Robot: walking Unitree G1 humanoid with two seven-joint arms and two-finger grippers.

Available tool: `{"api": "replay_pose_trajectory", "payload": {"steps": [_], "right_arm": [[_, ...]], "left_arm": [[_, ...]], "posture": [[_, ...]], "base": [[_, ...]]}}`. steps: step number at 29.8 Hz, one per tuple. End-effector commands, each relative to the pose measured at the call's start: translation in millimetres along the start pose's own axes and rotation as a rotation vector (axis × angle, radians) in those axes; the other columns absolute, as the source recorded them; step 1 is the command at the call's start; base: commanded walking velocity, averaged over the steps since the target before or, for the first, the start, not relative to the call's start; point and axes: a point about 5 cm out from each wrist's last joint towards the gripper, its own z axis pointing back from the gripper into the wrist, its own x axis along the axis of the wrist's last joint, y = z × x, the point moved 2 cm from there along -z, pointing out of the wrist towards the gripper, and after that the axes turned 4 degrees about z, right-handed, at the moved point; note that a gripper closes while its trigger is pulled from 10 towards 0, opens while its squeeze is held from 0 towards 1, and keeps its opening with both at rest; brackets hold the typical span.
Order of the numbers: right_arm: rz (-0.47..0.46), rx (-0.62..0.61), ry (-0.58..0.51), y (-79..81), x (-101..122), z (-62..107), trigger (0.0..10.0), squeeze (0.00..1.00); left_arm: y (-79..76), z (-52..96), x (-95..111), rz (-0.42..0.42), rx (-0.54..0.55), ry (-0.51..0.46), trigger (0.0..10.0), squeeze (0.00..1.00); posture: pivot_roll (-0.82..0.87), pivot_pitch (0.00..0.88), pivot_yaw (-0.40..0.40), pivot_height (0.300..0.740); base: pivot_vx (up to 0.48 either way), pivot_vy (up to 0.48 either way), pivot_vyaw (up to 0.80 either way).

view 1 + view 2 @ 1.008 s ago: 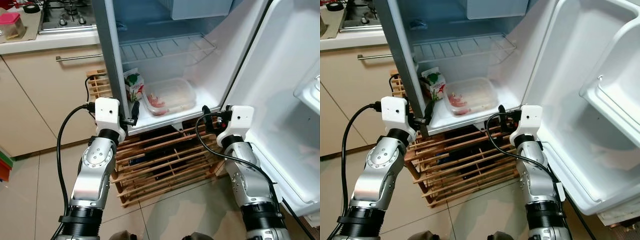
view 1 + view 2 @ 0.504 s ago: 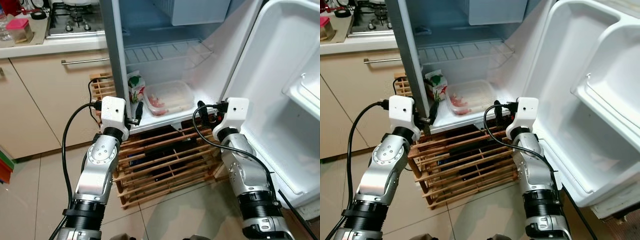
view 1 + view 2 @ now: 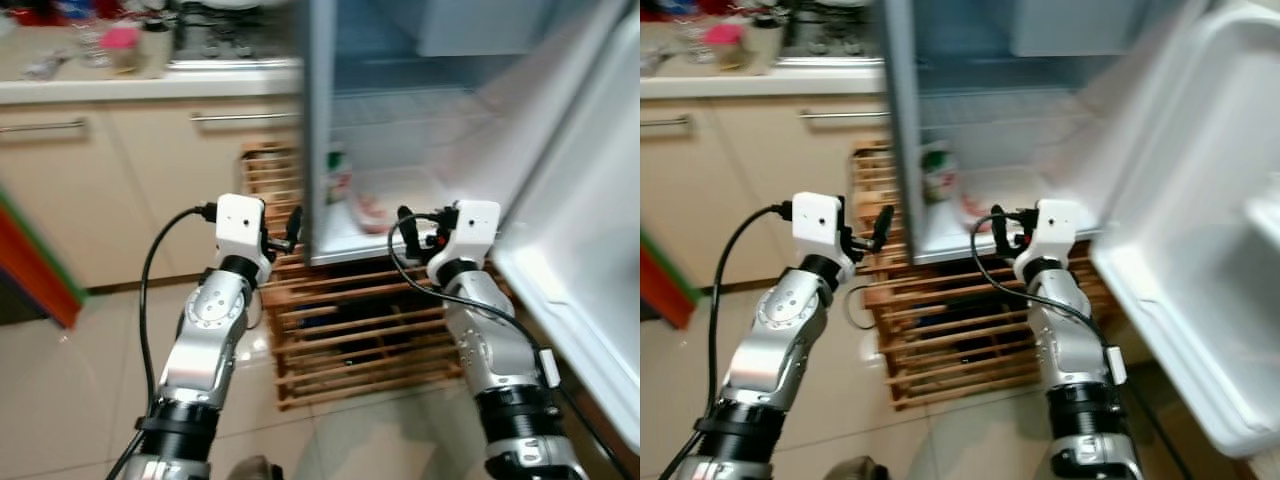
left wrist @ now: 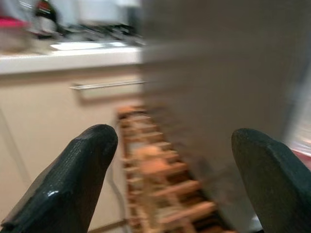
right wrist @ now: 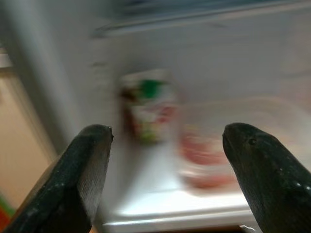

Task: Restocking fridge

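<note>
Everything is pretty smeared with motion blur here, but the open white fridge is seen dead ahead with its white door swung wide to the right. On the fridge's bottom shelf a small white carton with a green and red print is stood upright, close to the left wall, and a clear shallow plastic tub with something pinkish-red inside is laid just beside it on the right; whether the two touch can't be told through the blur. The left gripper is held up outside the fridge, next to its grey side panel, fingers spread wide with nothing between them. The right gripper is raised in front of the bottom shelf, pointed at the carton and tub, fingers also spread apart and nothing held. A slatted wooden rack is seen under the fridge on the pale tiled floor. Beige cabinets with a metal bar handle are lined up on the left under a light countertop, and a gas hob is set into it.
</note>
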Motion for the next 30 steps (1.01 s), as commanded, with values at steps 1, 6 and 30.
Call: {"api": "replay_pose_trajectory", "payload": {"steps": [1,6,30], "right_arm": [[0.017,-0.039,0.000,-12.2,-0.8,2.1,10.0,0.00],[0.013,-0.039,0.005,-10.8,-2.6,1.7,10.0,0.00],[0.029,-0.004,0.019,-5.8,-6.8,0.7,10.0,0.00]], "left_arm": [[-9.7,-2.0,-0.2,0.000,-0.023,0.000,10.0,0.00],[-10.1,-2.4,5.0,-0.037,-0.009,-0.027,10.0,0.00],[-8.7,-6.8,8.0,-0.010,0.039,-0.030,10.0,0.00]], "posture": [[-0.01,0.000,-0.014,0.740],[0.00,0.000,-0.010,0.740],[-0.01,0.000,-0.014,0.740]], "base": [[0.000,0.000,0.00],[0.000,0.000,0.00],[-0.120,0.000,0.00]]}}
